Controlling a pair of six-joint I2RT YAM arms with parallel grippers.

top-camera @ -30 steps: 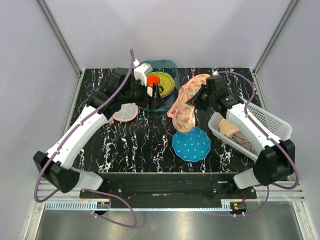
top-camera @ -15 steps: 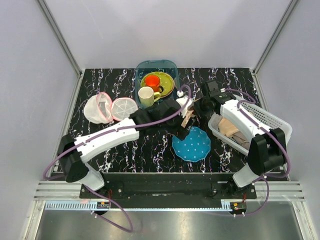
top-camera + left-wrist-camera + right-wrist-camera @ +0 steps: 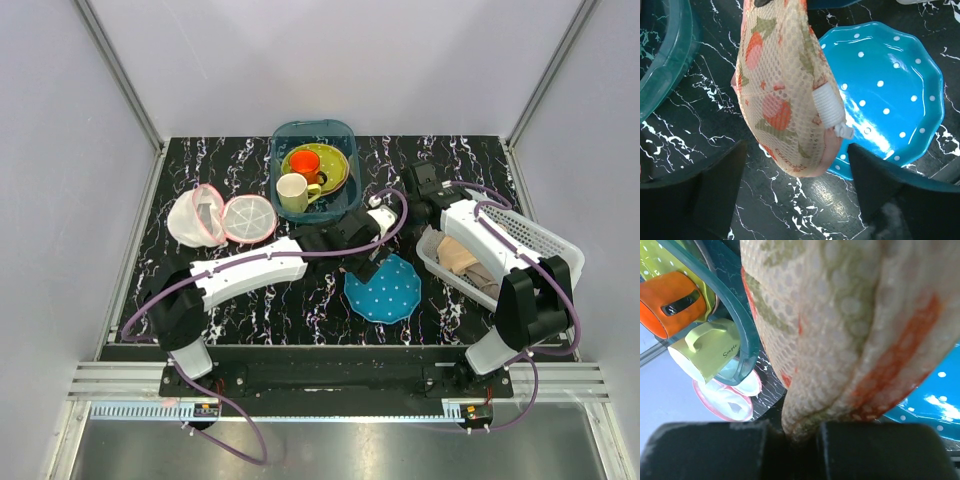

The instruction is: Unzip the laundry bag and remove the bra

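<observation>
The laundry bag [image 3: 785, 95], peach mesh with red and green prints and pink edging, hangs upright over the black table. A white ribbed zipper piece [image 3: 829, 106] sits on its right edge. My right gripper [image 3: 802, 440] is shut on the bag's fabric [image 3: 840, 330], pinching one end. My left gripper [image 3: 800, 200] is open at the bag's lower tip, with one dark finger [image 3: 715, 195] on each side of it. In the top view the left gripper [image 3: 372, 262] reaches across to the right gripper [image 3: 408, 218], and the arm covers most of the bag. The bra is hidden.
A blue dotted plate [image 3: 385, 290] lies right under the bag's end. A teal bin [image 3: 340, 130] with plates and cups stands at the back. White mesh pink-rimmed pieces [image 3: 222, 218] lie at the left. A white basket [image 3: 545, 240] of clothes sits on the right.
My left arm swung from the teal bin across the table to the bag's lower end. The bag still hangs from the right gripper.
</observation>
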